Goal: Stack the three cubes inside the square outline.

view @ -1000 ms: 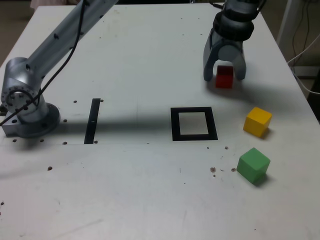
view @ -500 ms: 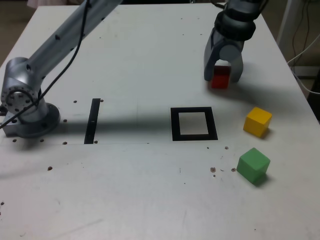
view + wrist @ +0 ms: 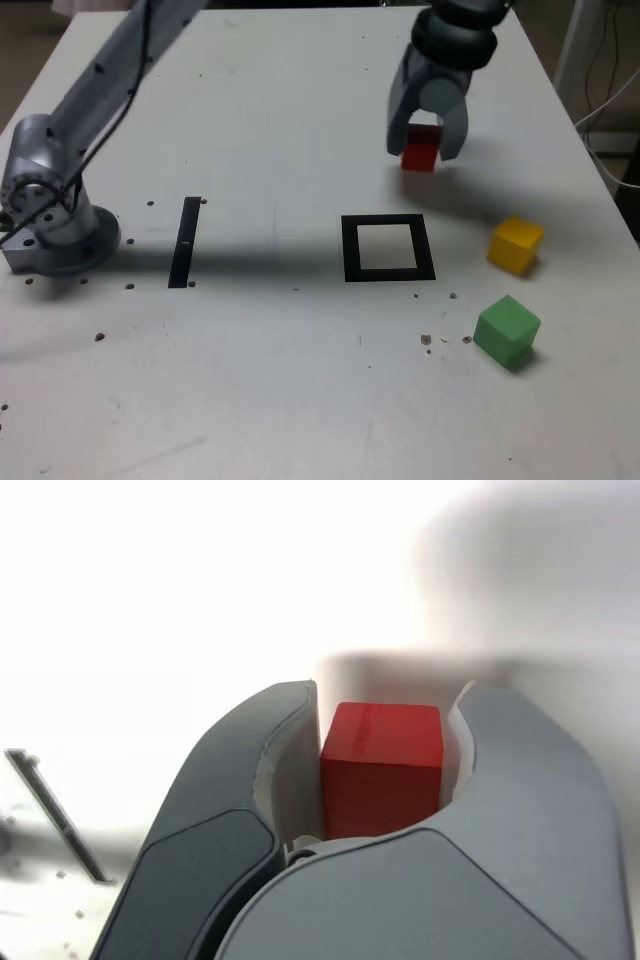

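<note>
You have the gripper (image 3: 427, 148) closed on the red cube (image 3: 419, 150), far of the square outline (image 3: 388, 248). To the exterior view's right of the outline sit the yellow cube (image 3: 515, 245) and, nearer, the green cube (image 3: 507, 331).

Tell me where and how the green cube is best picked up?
Probably by two opposite upright sides of the green cube, coming from above: its faces are flat, and it sits turned cornerwise, so the gripper should turn to match. The yellow cube stands apart, leaving room.
</note>
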Motion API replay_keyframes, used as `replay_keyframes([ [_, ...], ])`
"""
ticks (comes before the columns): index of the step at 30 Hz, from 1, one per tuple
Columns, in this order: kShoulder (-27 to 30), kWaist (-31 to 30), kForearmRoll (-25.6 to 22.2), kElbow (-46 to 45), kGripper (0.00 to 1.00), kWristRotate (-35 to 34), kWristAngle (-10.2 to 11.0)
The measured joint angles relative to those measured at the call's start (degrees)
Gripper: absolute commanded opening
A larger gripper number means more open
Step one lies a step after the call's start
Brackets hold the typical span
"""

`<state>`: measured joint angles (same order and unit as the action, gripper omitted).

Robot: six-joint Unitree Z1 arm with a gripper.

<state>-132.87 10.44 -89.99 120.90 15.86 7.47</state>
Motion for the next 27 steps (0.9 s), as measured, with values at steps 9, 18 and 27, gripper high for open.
replay_keyframes([
  [9, 8.41, -4.46, 3.36, -10.60, 0.28, -3.03, -1.95],
  [18, 13.49, -8.53, 9.93, -21.44, 0.28, -7.17, -3.45],
  [27, 14.59, -11.26, 15.76, -27.42, 0.28, -11.14, -4.70],
])
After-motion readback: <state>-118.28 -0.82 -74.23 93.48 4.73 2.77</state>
